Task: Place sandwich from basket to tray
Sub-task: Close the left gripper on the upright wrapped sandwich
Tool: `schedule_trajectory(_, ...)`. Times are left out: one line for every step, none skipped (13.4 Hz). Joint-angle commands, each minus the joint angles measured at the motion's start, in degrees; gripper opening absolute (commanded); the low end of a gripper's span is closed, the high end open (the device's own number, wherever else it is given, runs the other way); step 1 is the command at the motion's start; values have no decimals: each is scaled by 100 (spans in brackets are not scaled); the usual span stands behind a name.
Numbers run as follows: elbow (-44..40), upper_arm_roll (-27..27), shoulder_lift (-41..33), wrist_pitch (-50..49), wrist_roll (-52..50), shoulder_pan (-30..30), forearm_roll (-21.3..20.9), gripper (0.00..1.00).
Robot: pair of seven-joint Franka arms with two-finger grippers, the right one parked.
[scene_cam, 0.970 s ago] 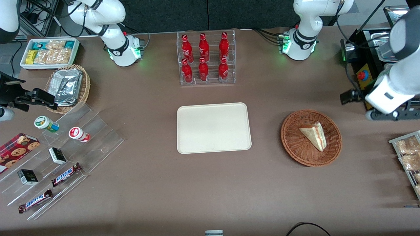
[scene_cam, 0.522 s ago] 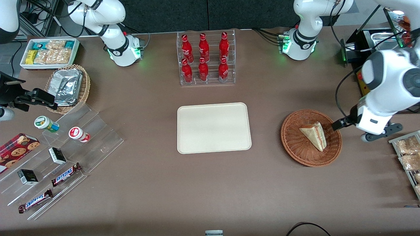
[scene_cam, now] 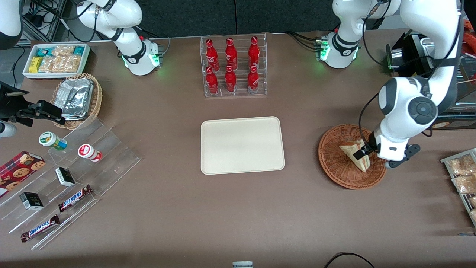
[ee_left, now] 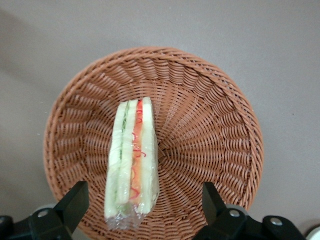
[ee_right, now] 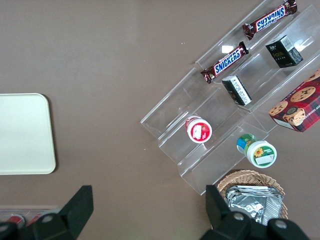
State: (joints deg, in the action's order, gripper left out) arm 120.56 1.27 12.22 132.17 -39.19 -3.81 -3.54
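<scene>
The sandwich (scene_cam: 349, 150) (ee_left: 132, 160), a plastic-wrapped wedge with red and green filling, lies in the round reddish-brown basket (scene_cam: 334, 165) (ee_left: 210, 125). My left gripper (scene_cam: 366, 152) (ee_left: 144, 192) hangs open just above the basket. Its two black fingers (ee_left: 75, 200) stand wide apart on either side of the sandwich's broad end without touching it. The cream tray (scene_cam: 241, 145) (ee_right: 25, 132) lies bare at the table's middle, a short way from the basket toward the parked arm's end.
A clear rack of red bottles (scene_cam: 234, 67) stands farther from the front camera than the tray. At the parked arm's end are a tan basket of foil packets (scene_cam: 76, 98), a white snack bin (scene_cam: 55, 59) and acrylic steps with snacks (scene_cam: 63, 175). A snack rack (scene_cam: 463, 178) lies beside the basket.
The left arm has swung in from the table's edge toward the basket. Its gripper went from beside the rim to above the sandwich. The sandwich has not moved.
</scene>
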Motion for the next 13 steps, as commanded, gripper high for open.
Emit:
schedule_trajectory(406,-30,-61,396,-106,-14,-15,100)
schedule_trajectory(468,-30,-44,423,-106,-14,-41,100)
schedule_trajectory(494,-39,-53,415,-106,-6,-41,100)
schedule_trajectory(529,-39,-53,414,-115,3,-41,100)
schedule_trajectory(547,-39,-44,414,-115,3,-41,100)
schedule_trajectory(573,-39,-26,414,-115,3,-50,100)
schedule_trajectory(591,-39,9,423,-115,3,-50,100)
schedule_trajectory(583,-39,96,493,-115,3,-41,100)
schedule_trajectory(582,-39,184,563,-115,3,-41,100)
schedule_trajectory(591,-48,246,651,-115,3,-50,100)
schedule_trajectory(600,-39,255,669,-115,3,-50,100)
schedule_trajectory(609,-39,264,669,-115,3,-59,100)
schedule_trajectory(644,-48,264,669,-115,3,-68,100)
